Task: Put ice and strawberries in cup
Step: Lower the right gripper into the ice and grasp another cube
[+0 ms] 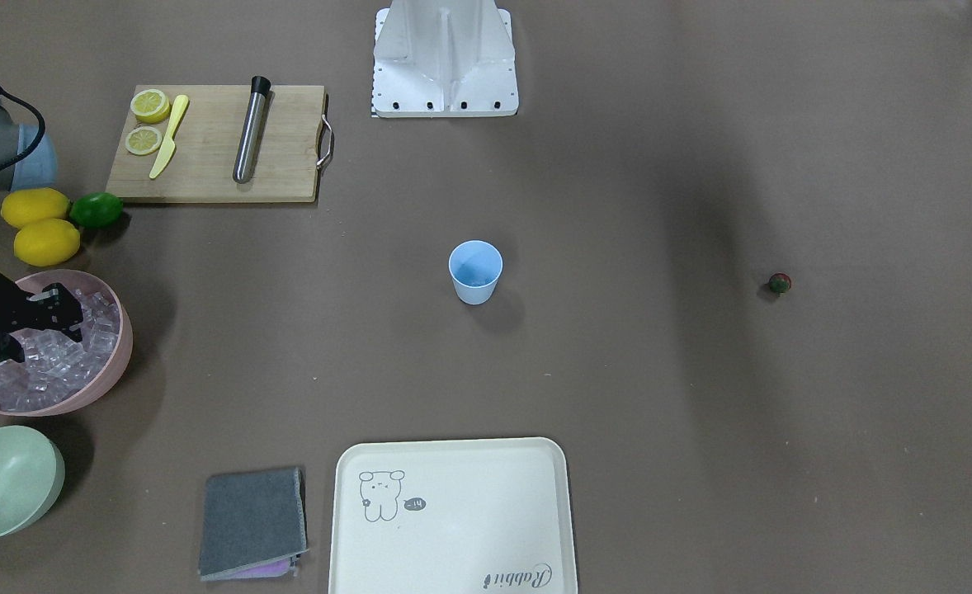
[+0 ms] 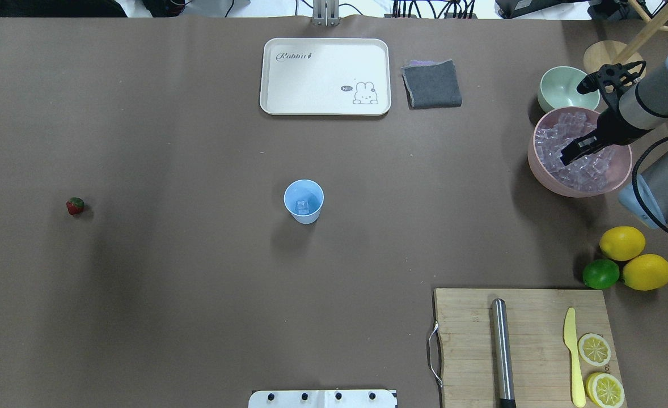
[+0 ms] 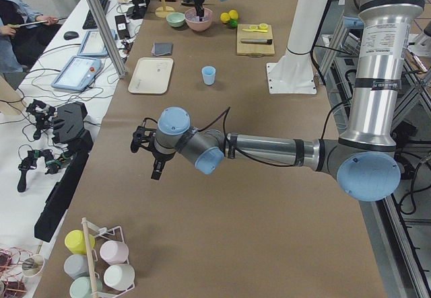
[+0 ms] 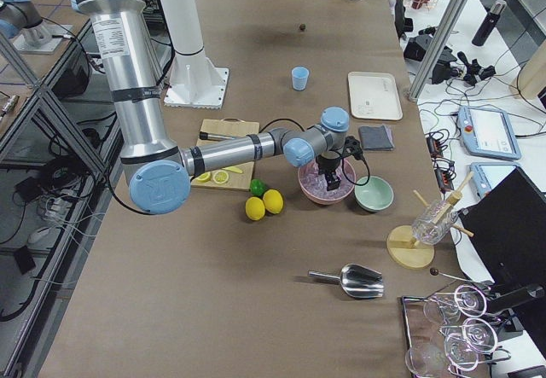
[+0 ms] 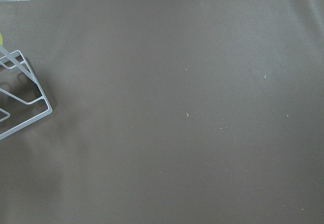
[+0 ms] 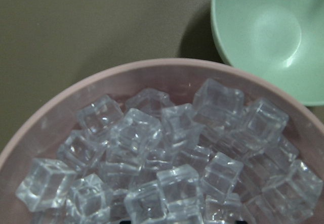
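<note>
One cube (image 2: 302, 207) already lies in the cup (image 2: 303, 201), which stands upright mid-table (image 2: 198, 283), well apart from everything else. More ice (image 2: 586, 170) is heaped in the pink bowl (image 2: 538, 170) at the table's right end, just beside the green bowl (image 2: 561, 85). The right gripper (image 2: 567, 156) is down among the cubes in the pink bowl. Its jaws still stand apart and have not yet closed on a cube; its wrist camera shows only ice and the two bowls' rims. The strawberry (image 2: 75, 205) lies alone on the bare table, far to the left of the cup. The left gripper (image 3: 148, 157) hangs above the table towards its left end, near a wire rack (image 5: 45, 101), and its jaws are wide open
</note>
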You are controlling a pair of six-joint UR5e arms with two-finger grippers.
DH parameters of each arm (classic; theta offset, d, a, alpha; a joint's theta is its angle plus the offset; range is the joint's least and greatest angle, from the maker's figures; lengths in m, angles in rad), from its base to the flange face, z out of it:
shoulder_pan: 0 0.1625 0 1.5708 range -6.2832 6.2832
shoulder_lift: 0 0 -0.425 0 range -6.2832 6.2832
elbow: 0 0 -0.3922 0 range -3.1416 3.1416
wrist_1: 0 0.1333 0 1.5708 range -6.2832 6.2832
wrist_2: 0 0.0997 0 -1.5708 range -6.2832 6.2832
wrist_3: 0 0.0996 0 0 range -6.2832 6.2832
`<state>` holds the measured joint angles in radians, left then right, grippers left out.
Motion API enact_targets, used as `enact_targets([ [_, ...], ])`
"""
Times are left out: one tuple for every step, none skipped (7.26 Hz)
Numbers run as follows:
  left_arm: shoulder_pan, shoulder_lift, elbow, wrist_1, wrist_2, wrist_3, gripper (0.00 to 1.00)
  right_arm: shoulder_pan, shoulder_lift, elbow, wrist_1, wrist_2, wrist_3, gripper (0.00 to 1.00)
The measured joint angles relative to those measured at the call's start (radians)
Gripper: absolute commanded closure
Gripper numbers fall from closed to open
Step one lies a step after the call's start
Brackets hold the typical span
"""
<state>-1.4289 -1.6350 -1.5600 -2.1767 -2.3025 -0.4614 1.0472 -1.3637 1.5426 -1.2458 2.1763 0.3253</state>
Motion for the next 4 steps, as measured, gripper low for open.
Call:
enact_targets([
  [0.001, 0.000, 0.000, 0.000, 0.000, 0.001, 0.03, -0.001, 0.000, 0.000, 0.000, -0.001, 0.000, 0.48],
  [0.001, 0.000, 0.000, 0.000, 0.000, 0.001, 0.03, -0.001, 0.000, 0.000, 0.000, -0.001, 0.000, 0.54],
  [0.001, 0.000, 0.001, 0.000, 0.000, 0.001, 0.03, -0.001, 0.000, 0.002, 0.000, -0.001, 0.001, 0.55],
  [0.001, 0.000, 0.001, 0.000, 0.000, 0.001, 0.03, -0.001, 0.001, 0.005, 0.000, -0.001, 0.001, 0.55],
])
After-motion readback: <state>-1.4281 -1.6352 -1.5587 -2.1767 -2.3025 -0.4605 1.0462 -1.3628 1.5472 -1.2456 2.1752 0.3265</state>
